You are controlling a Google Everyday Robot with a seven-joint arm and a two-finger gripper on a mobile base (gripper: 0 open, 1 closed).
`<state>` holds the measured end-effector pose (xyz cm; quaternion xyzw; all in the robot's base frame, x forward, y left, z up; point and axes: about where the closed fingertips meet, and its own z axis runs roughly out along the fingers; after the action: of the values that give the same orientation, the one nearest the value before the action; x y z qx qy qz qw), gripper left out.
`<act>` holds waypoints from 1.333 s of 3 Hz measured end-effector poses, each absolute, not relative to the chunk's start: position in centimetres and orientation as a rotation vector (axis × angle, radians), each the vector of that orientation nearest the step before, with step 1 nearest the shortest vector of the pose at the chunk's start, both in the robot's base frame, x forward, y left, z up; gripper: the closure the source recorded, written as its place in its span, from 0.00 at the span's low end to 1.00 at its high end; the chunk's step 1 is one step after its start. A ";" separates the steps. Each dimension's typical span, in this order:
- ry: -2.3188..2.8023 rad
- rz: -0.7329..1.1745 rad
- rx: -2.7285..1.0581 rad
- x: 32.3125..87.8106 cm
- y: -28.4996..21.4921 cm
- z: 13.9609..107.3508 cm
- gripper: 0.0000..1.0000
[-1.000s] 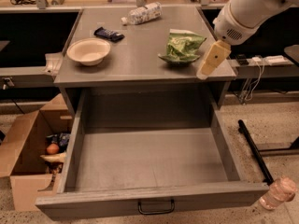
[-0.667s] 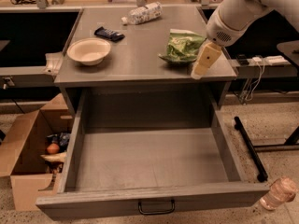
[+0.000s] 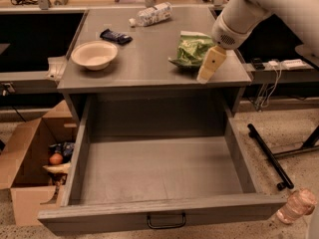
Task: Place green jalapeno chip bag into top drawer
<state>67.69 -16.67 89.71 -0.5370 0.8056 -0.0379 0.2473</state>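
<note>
The grey desk (image 3: pixel 149 68) carries everything, and below its top the top drawer (image 3: pixel 154 171) stands pulled fully out, its flat grey bottom bare, with a dark handle (image 3: pixel 166 221) on the front panel. A cardboard box (image 3: pixel 25 158) with odds and ends sits on the floor to the drawer's left. The white arm (image 3: pixel 259 6) reaches in from the upper right. The green jalapeno chip bag (image 3: pixel 189 51), glossy and wrinkled with pale print, lies on the desk near its right front edge. The gripper (image 3: pixel 208 67) hangs just beside the bag, over its right side; whether it is open or closed cannot be told. Farther left are a cream bowl (image 3: pixel 94 55), a white-and-grey bottle (image 3: pixel 152 15) at the back, and a dark blue wrapper (image 3: pixel 115 36)
</note>
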 end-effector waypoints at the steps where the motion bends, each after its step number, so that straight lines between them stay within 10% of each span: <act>1: 2.188 -0.108 -1.446 69.3 -15.8 88.9 0.00; 4: 2.100 -0.016 -1.407 72.3 -15.0 86.6 0.73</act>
<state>72.34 -14.97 86.57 -0.5307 0.7919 -0.0059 0.3021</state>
